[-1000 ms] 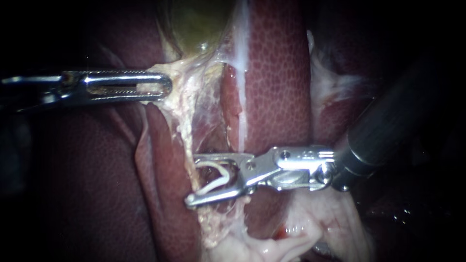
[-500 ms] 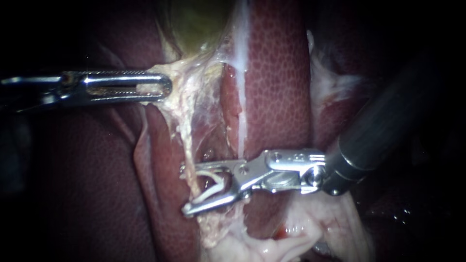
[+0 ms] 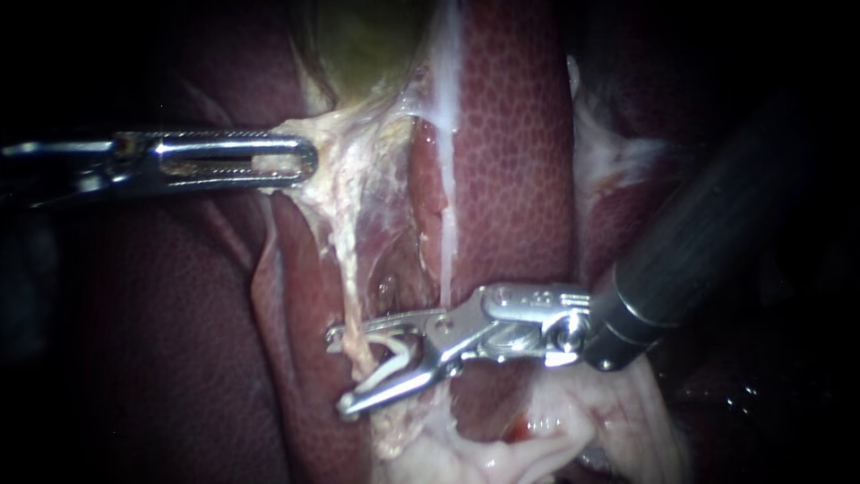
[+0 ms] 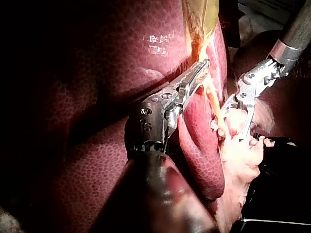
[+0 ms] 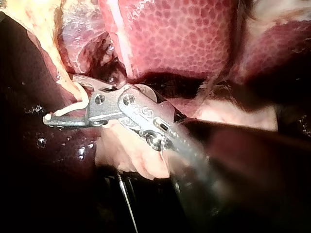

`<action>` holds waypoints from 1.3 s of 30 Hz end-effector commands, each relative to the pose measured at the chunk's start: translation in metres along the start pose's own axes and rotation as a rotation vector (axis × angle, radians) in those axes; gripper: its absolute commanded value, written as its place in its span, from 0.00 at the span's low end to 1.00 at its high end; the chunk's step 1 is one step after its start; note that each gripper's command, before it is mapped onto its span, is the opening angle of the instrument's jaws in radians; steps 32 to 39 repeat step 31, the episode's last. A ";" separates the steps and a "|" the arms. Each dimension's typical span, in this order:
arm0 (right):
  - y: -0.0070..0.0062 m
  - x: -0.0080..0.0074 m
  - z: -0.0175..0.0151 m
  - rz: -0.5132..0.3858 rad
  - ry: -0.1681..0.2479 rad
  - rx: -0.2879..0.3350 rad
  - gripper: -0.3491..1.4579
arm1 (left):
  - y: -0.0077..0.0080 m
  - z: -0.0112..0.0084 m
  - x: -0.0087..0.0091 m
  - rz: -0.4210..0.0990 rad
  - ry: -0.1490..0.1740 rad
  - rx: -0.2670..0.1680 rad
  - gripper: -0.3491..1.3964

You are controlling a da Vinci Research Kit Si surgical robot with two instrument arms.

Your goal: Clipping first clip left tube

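Note:
My left instrument [image 3: 278, 161] comes in from the left, its slotted jaws shut on pale tissue just below the greenish gallbladder [image 3: 367, 45]. In its wrist view my left instrument [image 4: 200, 73] holds the same pale strand taut. The left tube [image 3: 345, 260] is a thin pale strand running down from that hold. My right instrument [image 3: 340, 372] has its jaws open astride the tube, one jaw behind it and one in front. An open white clip [image 3: 394, 351] sits inside them. The right wrist view shows my right instrument [image 5: 60, 99] and the clip [image 5: 80, 102] beside the tube [image 5: 48, 48].
Dark red liver [image 3: 511, 134] lies on both sides of the dissected cleft. A second pale streak [image 3: 446, 206] runs down just right of the tube. Loose pale fatty tissue [image 3: 555, 430] bunches under the right instrument's shaft [image 3: 708, 242].
My right instrument has slid down and a little left, bringing its open jaws and the clip further across the tube. The left instrument and its hold have stayed put.

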 end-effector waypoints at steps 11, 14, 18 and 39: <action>0.0015 -0.0009 -0.0008 0.039 -0.006 0.044 0.00 | 0.0000 0.0000 0.0001 0.000 0.000 0.000 0.00; 0.0016 -0.0010 -0.0009 0.038 -0.006 0.044 0.00 | 0.0000 0.0000 0.0001 0.000 0.000 0.000 0.00; 0.0017 -0.0010 -0.0009 0.044 -0.006 0.043 0.00 | 0.0000 0.0000 0.0001 0.000 0.000 0.000 0.00; 0.0016 -0.0010 -0.0009 0.044 -0.006 0.043 0.00 | 0.0000 0.0000 0.0001 0.000 0.000 0.000 0.00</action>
